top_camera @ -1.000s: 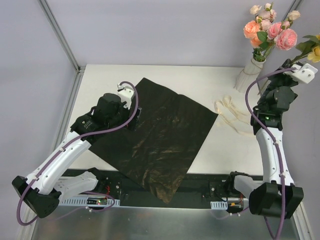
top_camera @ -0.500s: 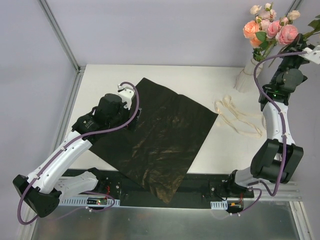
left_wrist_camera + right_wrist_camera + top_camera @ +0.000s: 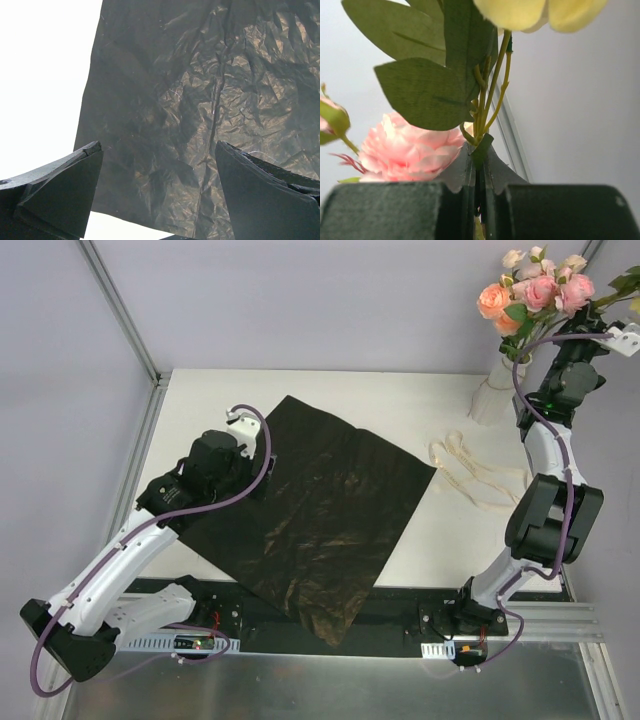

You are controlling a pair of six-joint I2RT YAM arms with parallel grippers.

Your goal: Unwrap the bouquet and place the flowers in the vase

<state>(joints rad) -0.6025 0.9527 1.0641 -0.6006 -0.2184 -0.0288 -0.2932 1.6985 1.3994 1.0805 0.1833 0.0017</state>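
Right gripper (image 3: 479,152) risen to the far right corner.
Its arm has folded upright, carrying the pinched green-stemmed, yellow-headed artificial rose (image 3: 435,90) level with the pink and peach roses (image 3: 540,292), which have tipped leftward in the white ribbed vase (image 3: 497,390).
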